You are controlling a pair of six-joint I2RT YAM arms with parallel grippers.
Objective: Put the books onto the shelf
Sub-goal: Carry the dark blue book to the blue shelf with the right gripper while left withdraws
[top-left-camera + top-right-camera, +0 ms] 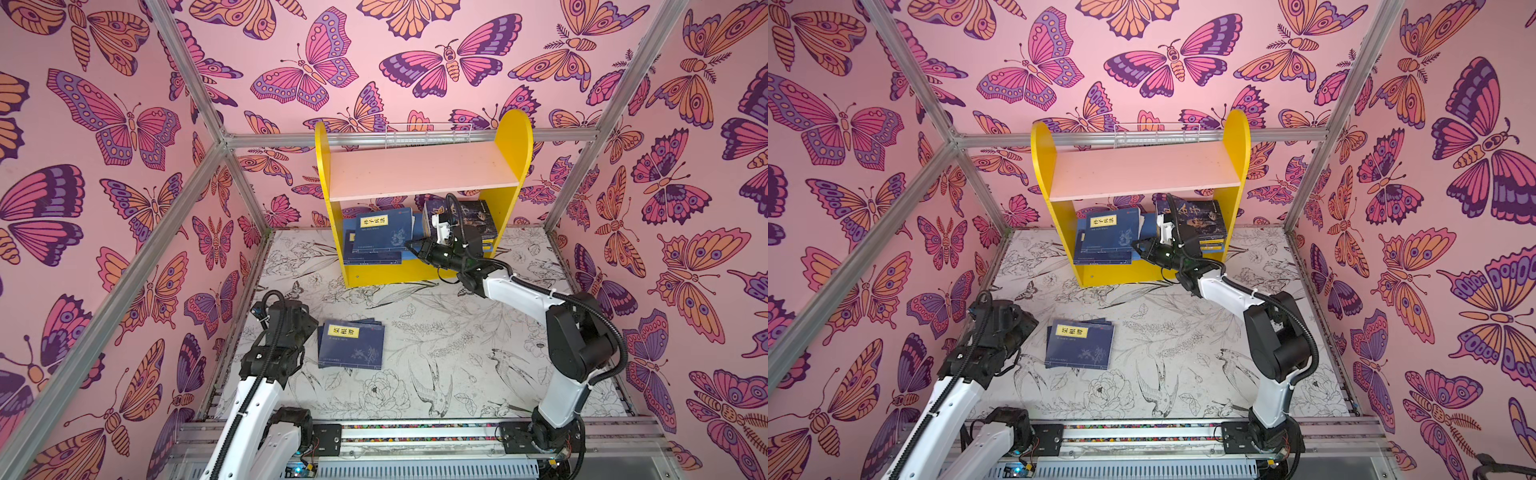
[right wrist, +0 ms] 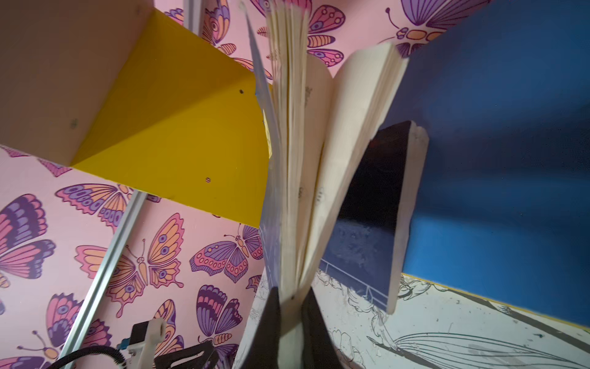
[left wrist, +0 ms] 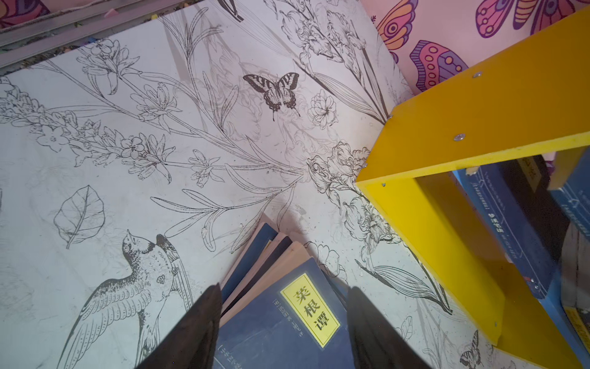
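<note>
Left gripper (image 3: 284, 294): jaws apart over one fanned stack (image 1: 351, 343) of about four books, near-left on table (image 1: 457, 365). Right gripper (image 2: 292, 298): clamped on one splayed book (image 2: 297, 143), lower tier of shelf (image 1: 419, 170), between navy group (image 1: 376, 235) and dark pile (image 1: 482, 218).

High top views share the shelf (image 1: 424, 174); wrist views close.

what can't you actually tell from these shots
- Table stack: book count. Both top views show mostly its top cover, and the left wrist view's edge cuts it off.
- Fanned book pinched by the right gripper: title. The right wrist view shows only blurred pages.
- Shelf, middle of lower tier: hidden by the right arm in both top views.
- Left gripper: its own wrist covers the fingertips in both top views.
</note>
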